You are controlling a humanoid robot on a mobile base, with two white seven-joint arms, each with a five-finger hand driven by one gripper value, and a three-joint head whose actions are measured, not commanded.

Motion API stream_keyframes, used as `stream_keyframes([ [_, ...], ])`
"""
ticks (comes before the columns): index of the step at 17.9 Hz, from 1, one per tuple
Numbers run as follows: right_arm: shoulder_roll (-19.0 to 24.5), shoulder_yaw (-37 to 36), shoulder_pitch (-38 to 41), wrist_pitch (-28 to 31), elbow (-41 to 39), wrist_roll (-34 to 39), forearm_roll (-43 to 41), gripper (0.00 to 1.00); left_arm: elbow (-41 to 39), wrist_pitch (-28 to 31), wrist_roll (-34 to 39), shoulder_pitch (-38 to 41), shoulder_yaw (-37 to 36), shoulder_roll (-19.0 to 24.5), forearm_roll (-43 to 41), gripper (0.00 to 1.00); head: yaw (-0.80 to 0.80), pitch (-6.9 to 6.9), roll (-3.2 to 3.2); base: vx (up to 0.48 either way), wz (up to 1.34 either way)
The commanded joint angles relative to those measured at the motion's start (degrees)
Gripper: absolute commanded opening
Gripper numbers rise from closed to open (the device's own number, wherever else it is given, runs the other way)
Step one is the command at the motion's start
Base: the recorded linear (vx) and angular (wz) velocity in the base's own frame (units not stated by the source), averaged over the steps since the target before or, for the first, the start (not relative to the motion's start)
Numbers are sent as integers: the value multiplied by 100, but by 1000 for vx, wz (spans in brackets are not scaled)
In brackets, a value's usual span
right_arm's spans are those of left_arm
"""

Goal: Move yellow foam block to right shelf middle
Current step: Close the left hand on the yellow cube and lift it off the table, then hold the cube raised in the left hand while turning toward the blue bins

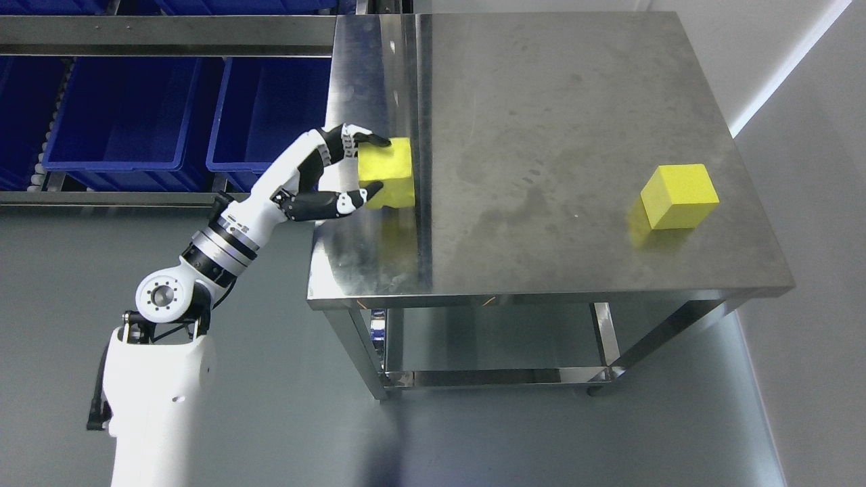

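Observation:
A yellow foam block (390,172) is near the left edge of the steel table (541,135). My left hand (369,166) is closed around it: the upper fingers (371,139) press its far side and the thumb (352,199) presses its near side. The block is lifted off the table. A second yellow foam block (678,196) sits alone on the right part of the table. My right arm is out of view.
Blue bins (128,108) sit on a rack to the left of the table, behind a steel rail (162,34). The table has lower crossbars (500,375). A wall (805,135) runs along the right.

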Motion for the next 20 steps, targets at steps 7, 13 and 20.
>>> stream_keyframes([
  [7, -100, 1, 9, 1, -100, 1, 18, 100, 33, -1096, 1996, -293, 331, -292, 1979, 35, 0, 0, 0, -20, 248],
  [13, -100, -7, 9, 1, -100, 1, 18, 100, 7, -1122, 2014, -187, 418, -292, 1979, 34, 0, 0, 0, -25, 813],
  [20, -100, -8, 9, 1, -100, 1, 18, 100, -2, -1113, 1970, -170, 603, -292, 1971, 34, 0, 0, 0, 9, 1274],
])
